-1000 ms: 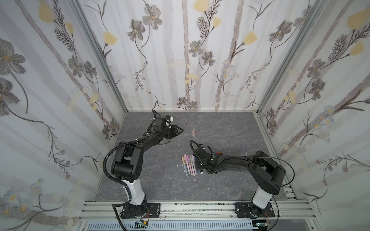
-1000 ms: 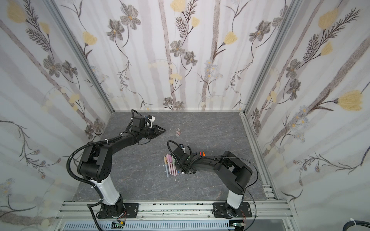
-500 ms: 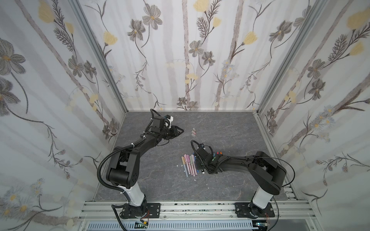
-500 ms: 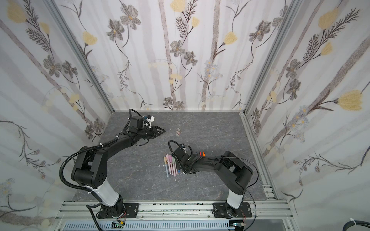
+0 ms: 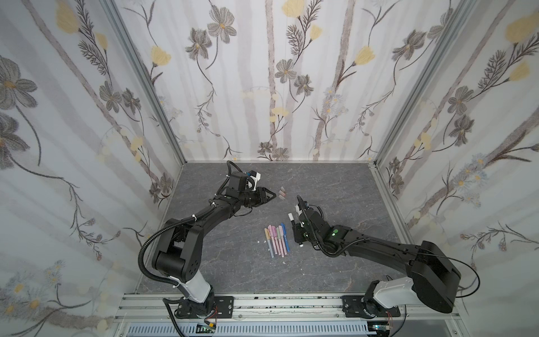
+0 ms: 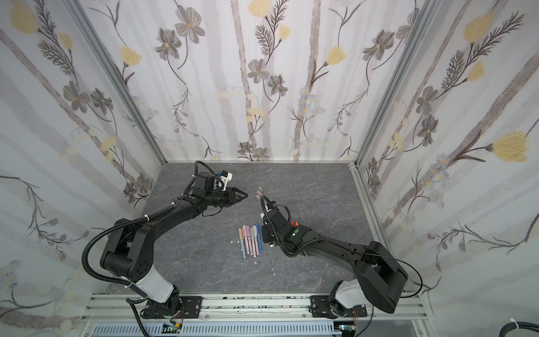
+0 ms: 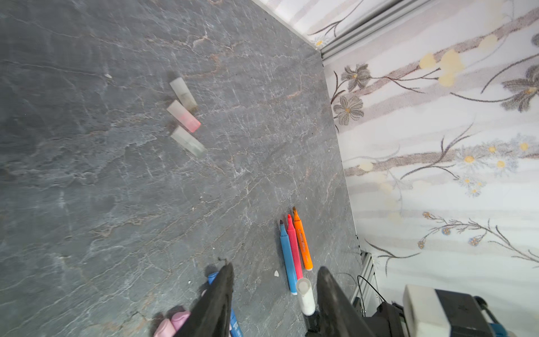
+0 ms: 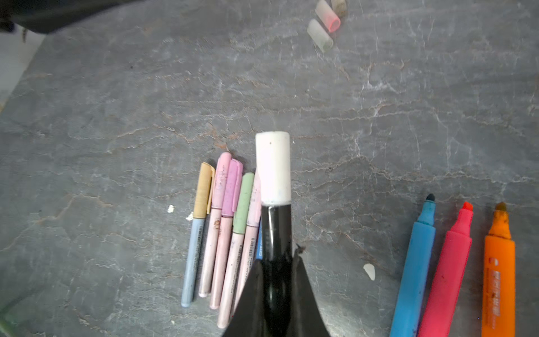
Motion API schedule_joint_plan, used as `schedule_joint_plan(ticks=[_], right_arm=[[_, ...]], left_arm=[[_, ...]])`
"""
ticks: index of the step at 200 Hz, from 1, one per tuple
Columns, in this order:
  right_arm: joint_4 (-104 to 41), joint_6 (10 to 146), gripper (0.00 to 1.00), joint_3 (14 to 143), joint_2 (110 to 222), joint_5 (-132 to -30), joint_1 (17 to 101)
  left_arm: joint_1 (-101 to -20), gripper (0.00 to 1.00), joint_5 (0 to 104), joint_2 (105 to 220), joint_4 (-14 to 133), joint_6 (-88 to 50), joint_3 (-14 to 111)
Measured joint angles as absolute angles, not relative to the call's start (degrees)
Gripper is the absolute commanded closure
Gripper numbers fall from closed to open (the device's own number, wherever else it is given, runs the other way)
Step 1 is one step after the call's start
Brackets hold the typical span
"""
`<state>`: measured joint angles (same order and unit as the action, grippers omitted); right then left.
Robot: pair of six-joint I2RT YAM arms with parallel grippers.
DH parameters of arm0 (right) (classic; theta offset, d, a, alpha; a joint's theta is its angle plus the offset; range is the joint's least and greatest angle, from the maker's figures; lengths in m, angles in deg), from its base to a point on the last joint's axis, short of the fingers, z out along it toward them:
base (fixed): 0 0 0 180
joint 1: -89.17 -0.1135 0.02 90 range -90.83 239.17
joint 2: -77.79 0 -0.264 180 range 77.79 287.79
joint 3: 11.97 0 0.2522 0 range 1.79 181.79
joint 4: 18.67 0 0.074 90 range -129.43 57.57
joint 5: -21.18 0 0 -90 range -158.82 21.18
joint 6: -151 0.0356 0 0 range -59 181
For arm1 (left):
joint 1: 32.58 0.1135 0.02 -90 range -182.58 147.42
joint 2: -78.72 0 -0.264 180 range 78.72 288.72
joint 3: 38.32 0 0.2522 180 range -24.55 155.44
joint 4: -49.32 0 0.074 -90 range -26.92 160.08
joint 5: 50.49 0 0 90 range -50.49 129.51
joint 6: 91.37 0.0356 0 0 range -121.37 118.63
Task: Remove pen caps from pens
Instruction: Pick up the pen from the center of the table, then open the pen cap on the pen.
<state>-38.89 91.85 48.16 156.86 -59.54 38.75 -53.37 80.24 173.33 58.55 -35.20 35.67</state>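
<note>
My right fingers [image 8: 250,300] have closed on the black marker [image 8: 276,233], white cap [image 8: 273,166] still on; seems raised off the tabletop [image 8: 116,116]. My left fingers [image 7: 215,300] stand parted, empty.

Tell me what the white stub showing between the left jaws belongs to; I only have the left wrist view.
Observer: It is the white cap on the black pen that the right gripper holds, jaws shut on the barrel.
Operator: Is the left gripper touching that cap?
Observer: No. In a top view the left gripper is clearly apart from it, near the loose caps.
Operator: And the pink ends at my picture's edge?
Observer: Those are caps of slim pens. Six lie side by side in both top views, all capped as far as shows.
</note>
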Motion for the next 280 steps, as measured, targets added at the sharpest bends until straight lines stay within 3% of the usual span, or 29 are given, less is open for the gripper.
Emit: schedule_joint_plan(ticks=[91,280], right_arm=[[-35.3,90.9,1.00,43.2,150.5,-62.6,40.3],[-33.6,92.1,1.00,43.8,151.0,-59.9,41.1]], left_arm=[[-58.2,0.51,83.4,173.5,52.6,-41.2,36.0],[-64.5,0.52,84.3,178.3,49.4,-43.4,35.1]])
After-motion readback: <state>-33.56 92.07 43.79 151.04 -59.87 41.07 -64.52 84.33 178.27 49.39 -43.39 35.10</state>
